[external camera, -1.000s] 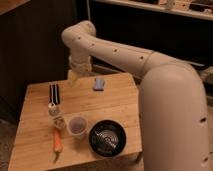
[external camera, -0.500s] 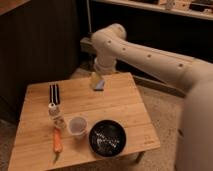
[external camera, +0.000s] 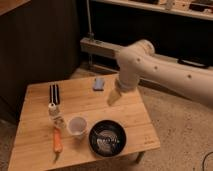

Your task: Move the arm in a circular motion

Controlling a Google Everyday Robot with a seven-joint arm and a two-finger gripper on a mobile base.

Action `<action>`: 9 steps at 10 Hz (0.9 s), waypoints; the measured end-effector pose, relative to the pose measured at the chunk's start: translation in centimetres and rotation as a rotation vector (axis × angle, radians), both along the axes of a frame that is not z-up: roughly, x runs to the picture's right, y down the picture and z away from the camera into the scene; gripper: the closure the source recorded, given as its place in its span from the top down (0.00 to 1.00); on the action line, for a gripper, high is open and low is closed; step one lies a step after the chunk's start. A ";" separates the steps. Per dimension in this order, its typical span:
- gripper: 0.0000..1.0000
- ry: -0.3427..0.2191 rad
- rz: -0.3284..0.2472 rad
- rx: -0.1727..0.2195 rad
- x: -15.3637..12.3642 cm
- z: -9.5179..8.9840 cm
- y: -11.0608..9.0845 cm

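Observation:
The arm is large, white and tubular with small dark dots along its links. It reaches in from the right edge and bends down over the right part of the wooden table. Its pale yellowish gripper hangs at the tip, above the table's right middle, just right of a small blue-grey object. It holds nothing that I can see.
On the table lie a black striped object, a small white bottle, an orange carrot-like item, a clear plastic cup and a black bowl. A dark cabinet stands behind at left; a shelf at back.
The arm has swung rightward and toward the front: the gripper moved from the table's back left, past the blue-grey object, to the right middle.

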State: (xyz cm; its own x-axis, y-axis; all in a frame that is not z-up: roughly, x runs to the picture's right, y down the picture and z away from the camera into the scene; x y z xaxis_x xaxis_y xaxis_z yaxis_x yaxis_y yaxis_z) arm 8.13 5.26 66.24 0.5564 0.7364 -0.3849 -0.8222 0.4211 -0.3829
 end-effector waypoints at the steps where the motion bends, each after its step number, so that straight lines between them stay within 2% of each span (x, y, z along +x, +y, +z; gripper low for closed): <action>1: 0.80 -0.016 -0.008 -0.013 0.1 -1.0 1.9; 3: 0.80 -0.063 -0.044 -0.032 -0.7 -2.3 4.3; 5: 0.80 -0.126 -0.097 -0.046 -3.3 -3.1 5.8; 8: 0.80 -0.249 -0.217 -0.061 -11.0 -3.2 6.5; 9: 0.80 -0.297 -0.270 -0.061 -14.4 -3.2 6.3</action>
